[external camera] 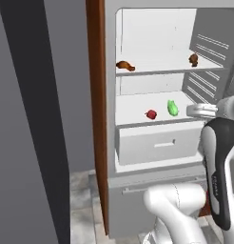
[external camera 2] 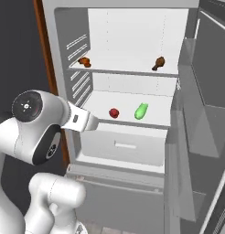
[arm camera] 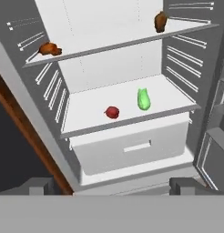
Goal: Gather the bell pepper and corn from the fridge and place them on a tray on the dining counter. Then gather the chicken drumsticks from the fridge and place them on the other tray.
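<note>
Fridge [external camera: 109,95] is open, pale grey body, white shelves, white drawer under the lower shelf.

Upper shelf: two orange-brown drumsticks, well apart. Left drumstick [external camera: 125,66] lies near the left wall close to the shelf's front edge; right drumstick [external camera: 193,59] sits near the right wall.

Lower shelf: red bell pepper [external camera: 151,114], small and round, about mid-shelf near the front edge. Corn [external camera: 172,108] lies just to its right, not touching, a short light-green cob lying flat, long axis pointing front to back.

Same layout in the hand view: pepper [arm camera: 112,112], corn [arm camera: 143,98], drumsticks [arm camera: 50,48] and [arm camera: 160,21].
</note>
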Robot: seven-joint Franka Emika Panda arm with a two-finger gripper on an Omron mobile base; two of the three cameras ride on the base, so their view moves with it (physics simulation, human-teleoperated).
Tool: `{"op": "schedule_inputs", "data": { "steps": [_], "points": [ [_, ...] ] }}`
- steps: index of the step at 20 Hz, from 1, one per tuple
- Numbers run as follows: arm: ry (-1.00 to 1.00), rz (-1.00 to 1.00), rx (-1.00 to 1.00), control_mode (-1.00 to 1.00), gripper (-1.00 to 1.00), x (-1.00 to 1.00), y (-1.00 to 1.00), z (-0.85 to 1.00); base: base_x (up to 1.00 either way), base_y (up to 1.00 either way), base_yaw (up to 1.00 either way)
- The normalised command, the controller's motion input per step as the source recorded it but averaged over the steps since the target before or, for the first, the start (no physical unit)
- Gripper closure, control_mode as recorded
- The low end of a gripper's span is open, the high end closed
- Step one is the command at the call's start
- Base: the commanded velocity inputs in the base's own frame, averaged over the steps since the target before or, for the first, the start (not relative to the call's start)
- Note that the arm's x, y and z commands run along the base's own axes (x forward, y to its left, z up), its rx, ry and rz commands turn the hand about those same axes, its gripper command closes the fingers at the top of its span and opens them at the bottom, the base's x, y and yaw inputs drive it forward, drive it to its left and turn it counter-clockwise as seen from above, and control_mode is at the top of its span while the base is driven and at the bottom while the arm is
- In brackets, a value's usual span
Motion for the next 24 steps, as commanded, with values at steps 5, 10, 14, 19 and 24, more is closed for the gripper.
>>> {"op": "schedule_inputs", "data": {
  "steps": [5,10,14,19,24],
  "points": [
    [0.00,0.00,0.00,1.00,-1.00,0.00,0.00,0.00,0.98,-0.28,0.00],
    [0.00,0.00,0.00,1.00,-1.00,0.00,0.00,0.00,0.92,-0.25,0.01],
    [0.00,0.00,0.00,1.00,-1.00,0.00,0.00,0.00,0.69,-0.22,0.03],
    [0.00,0.00,0.00,1.00,-1.00,0.00,0.00,0.00,0.22,-0.02,0.01],
    [0.00,0.00,0.00,1.00,-1.00,0.00,0.00,0.00,0.09,-0.03,0.01]
  ]
}}
